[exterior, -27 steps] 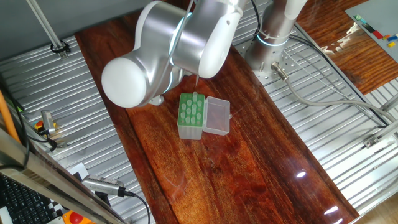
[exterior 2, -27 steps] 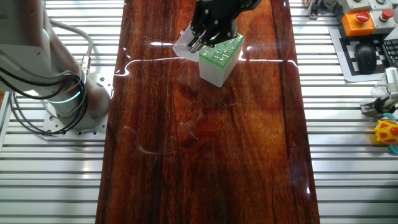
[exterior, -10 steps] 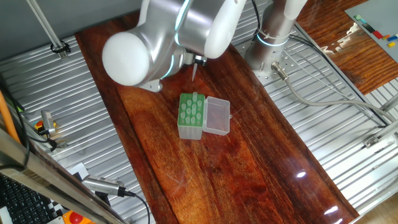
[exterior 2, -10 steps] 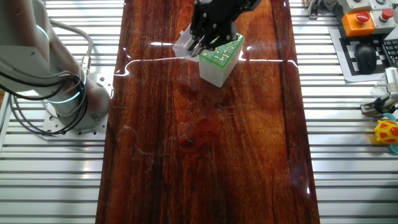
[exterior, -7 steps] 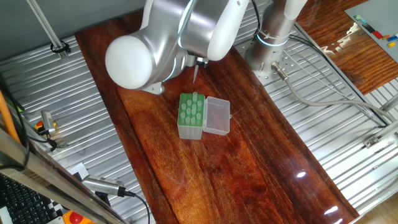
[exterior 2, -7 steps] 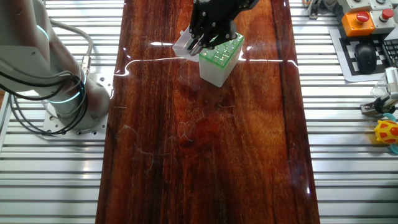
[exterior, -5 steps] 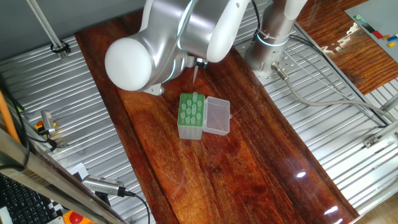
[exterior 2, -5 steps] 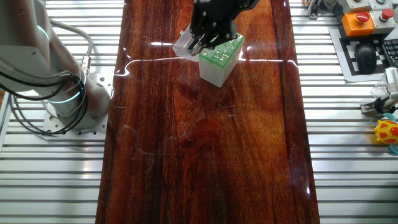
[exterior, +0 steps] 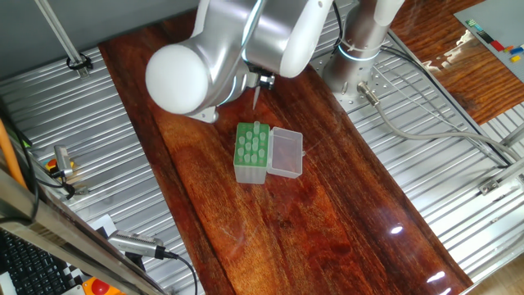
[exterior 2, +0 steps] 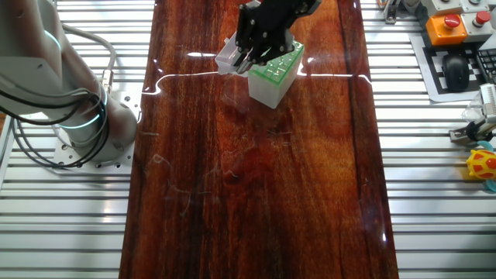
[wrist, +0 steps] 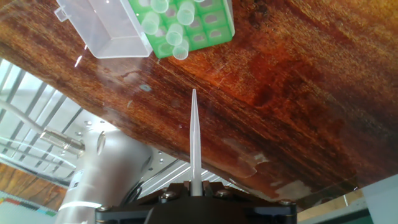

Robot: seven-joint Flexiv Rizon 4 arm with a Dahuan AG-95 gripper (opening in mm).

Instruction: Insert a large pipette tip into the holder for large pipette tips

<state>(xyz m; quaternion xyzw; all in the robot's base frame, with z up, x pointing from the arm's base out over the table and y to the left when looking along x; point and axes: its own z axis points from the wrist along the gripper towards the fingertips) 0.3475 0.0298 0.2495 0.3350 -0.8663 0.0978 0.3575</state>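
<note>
Translucent large pipette tip (wrist: 195, 140) clamped in tool (wrist: 196, 194), hanging above bare wood beside holder (exterior: 251, 152) edge.

Robot lab: emergency-stop button (exterior 2: 450, 25), keyboard (exterior 2: 486, 65).

From the hand view, a large pipette tip (wrist: 195, 140) projects from the gripper (wrist: 195, 190) toward 12 o'clock over bare wooden table (wrist: 298, 112), with open air on both sides of it. The holder for large pipette tips (wrist: 193, 28) lies ahead at 12 o'clock, apart from the tip's point. Several tips (wrist: 175, 26) already stand in its holes, crowding the far rows. Its clear lid (wrist: 106, 25) lies open at 11 o'clock, touching the holder. The arm base (wrist: 106, 168) fills the area at 8 o'clock.
</note>
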